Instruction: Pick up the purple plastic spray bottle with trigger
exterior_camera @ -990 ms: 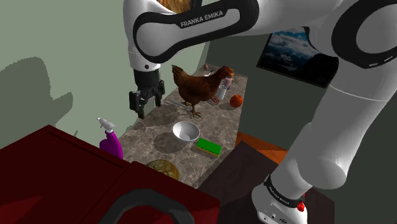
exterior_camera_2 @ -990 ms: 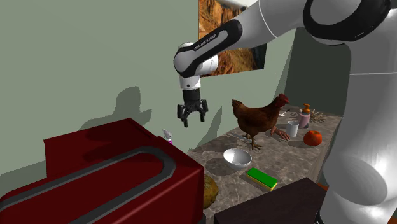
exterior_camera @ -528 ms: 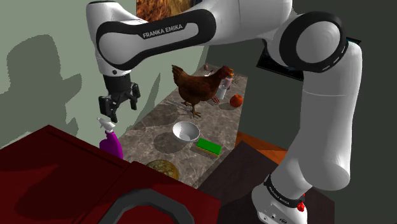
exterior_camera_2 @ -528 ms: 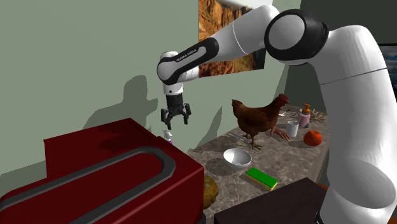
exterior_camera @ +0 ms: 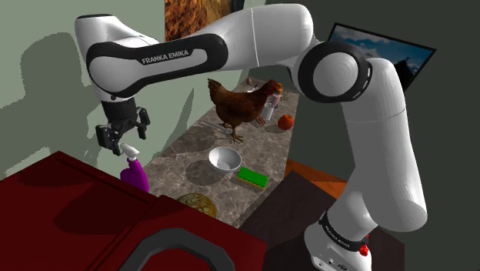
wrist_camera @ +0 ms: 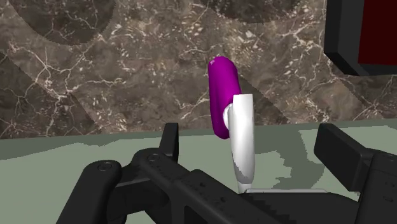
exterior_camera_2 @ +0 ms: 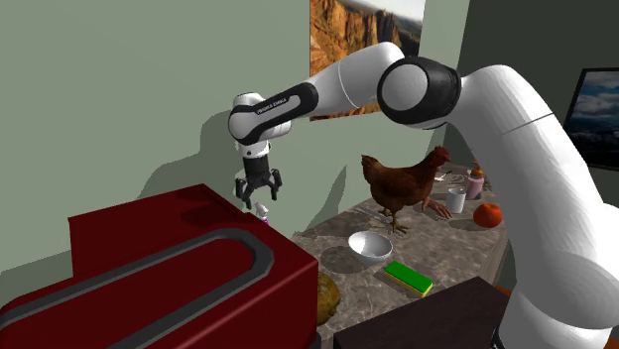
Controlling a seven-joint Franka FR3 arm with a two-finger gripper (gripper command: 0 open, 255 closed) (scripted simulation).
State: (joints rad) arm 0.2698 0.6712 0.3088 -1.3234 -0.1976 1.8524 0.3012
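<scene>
The spray bottle [exterior_camera: 135, 174] has a purple body and a white trigger head. It stands upright at the near-left corner of the marble counter [exterior_camera: 185, 150], close to the green wall and the dark red box. My black gripper [exterior_camera: 124, 142] hangs open just above its head. From the second exterior view the gripper [exterior_camera_2: 257, 194] sits right over the bottle [exterior_camera_2: 262, 211]. Looking along the hand, the bottle [wrist_camera: 224, 95] lies between my spread fingers [wrist_camera: 169, 141], nearer the left one, and neither touches it.
A dark red box [exterior_camera: 69, 215] rises right beside the bottle. On the counter are a brown hen figure [exterior_camera: 237, 104], a metal bowl [exterior_camera: 225, 159], a green sponge [exterior_camera: 252, 178], a red fruit [exterior_camera: 286, 120] and a round brown item [exterior_camera: 197, 204]. The wall [exterior_camera: 46, 54] is close behind.
The arm has swung towards the shoulder view's left, from beside the hen to above the spray bottle, and come lower. The fingers stay open.
</scene>
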